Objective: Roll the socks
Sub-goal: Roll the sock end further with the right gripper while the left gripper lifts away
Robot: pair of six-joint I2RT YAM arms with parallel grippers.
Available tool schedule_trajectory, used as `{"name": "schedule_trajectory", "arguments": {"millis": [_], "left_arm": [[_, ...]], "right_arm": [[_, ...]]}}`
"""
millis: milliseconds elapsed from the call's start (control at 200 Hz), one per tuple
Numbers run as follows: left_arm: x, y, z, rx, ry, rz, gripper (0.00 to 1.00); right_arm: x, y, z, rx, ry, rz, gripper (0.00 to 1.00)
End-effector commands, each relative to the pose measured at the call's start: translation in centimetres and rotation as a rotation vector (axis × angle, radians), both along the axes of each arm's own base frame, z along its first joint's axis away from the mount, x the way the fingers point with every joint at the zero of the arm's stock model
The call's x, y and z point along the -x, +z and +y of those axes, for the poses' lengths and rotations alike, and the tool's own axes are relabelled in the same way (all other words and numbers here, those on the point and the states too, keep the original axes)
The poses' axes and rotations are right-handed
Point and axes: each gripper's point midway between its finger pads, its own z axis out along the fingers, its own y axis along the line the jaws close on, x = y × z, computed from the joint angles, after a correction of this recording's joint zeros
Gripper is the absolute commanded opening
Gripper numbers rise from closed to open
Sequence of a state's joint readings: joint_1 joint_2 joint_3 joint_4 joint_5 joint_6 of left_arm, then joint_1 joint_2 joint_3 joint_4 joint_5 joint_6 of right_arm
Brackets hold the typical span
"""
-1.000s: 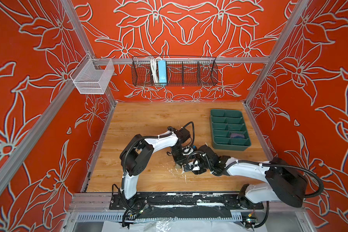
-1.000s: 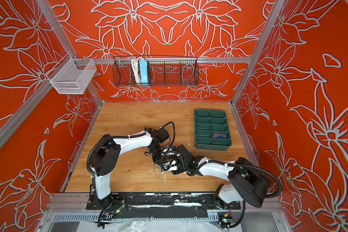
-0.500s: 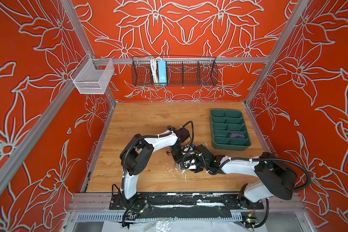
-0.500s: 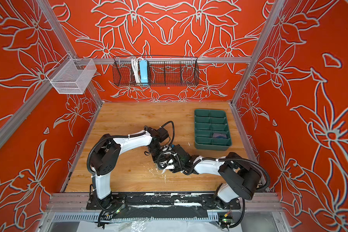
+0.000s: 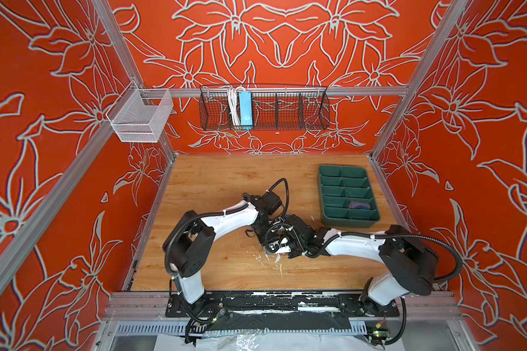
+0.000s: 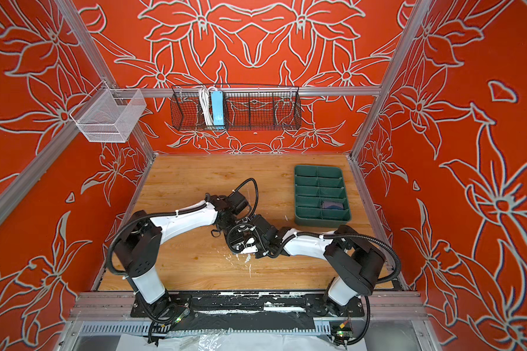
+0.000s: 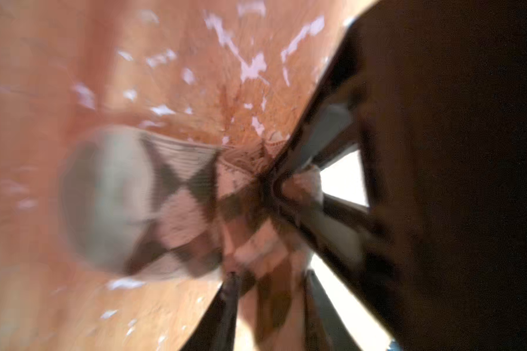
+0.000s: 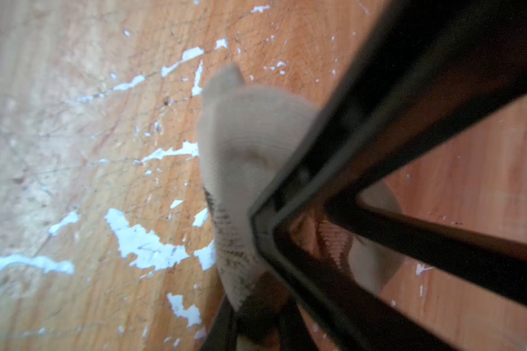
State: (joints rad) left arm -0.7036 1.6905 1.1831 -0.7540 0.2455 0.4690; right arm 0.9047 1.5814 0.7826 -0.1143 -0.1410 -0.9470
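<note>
Beige argyle sock (image 7: 177,209), partly rolled, lies mid-way across the wooden table (image 5: 213,182); on its left the left gripper (image 7: 251,225) has fingers either side of the roll, though blur hides whether it grips or stands loose; just beside it the right gripper (image 8: 245,258) is clamped on the sock's plain beige end. Further right, the purple sock (image 5: 359,205) sits bundled in the green tray (image 5: 347,223), right column, second compartment from the near end.
</note>
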Motion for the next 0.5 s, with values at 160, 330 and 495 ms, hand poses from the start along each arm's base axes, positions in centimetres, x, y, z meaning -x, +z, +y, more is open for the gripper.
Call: {"name": "schedule_trajectory", "arguments": {"millis": [160,330,495], "left_arm": [[-5.3,6.5,4.8,-0.023,0.222,-0.555,0.51],[-6.4,13.5,8.1,0.027,0.324,-0.880,0.53],[-4.7,20.7,10.4,0.119,0.324,-1.108,0.55]], "right_arm": [[5.3,-1.4,-3.0,0.171,0.047,0.339,0.04],[6.8,0.3,-3.0,0.208,-0.021,0.613,0.05],[6.5,0.5,-2.7,0.234,-0.135,0.854,0.04]]}}
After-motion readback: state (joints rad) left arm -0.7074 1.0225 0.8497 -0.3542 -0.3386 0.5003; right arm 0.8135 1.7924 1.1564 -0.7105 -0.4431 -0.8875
